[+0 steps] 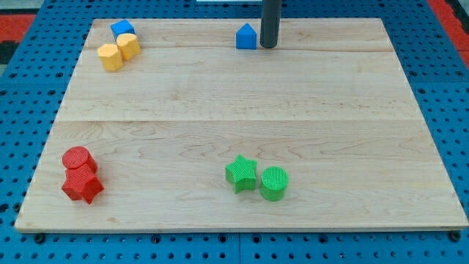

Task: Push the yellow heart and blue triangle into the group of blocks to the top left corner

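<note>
So my tip [269, 45] is sitting near the top edge of the wooden surface [242, 110], just to the view's right of the blue triangle [246, 36], touching it or near enough; no claw on this rig, just a dark rod coming down from the view's top, so nothing is gripped. Over in the top left corner there's a tight cluster: a blue block [122, 29] right by the top edge, the yellow heart [128, 46] just below it, and another yellow block [111, 56] pressed against the heart's left side; can't tell that one's exact shape. Between the triangle and that cluster the strip along the top edge is bare wood, lots of room. Red cylinder [78, 159] and red star [83, 185] are touching down at the bottom left, near the left edge; green star [241, 173] and green cylinder [274, 182] sit side by side, bottom middle; the whole right half is open.
</note>
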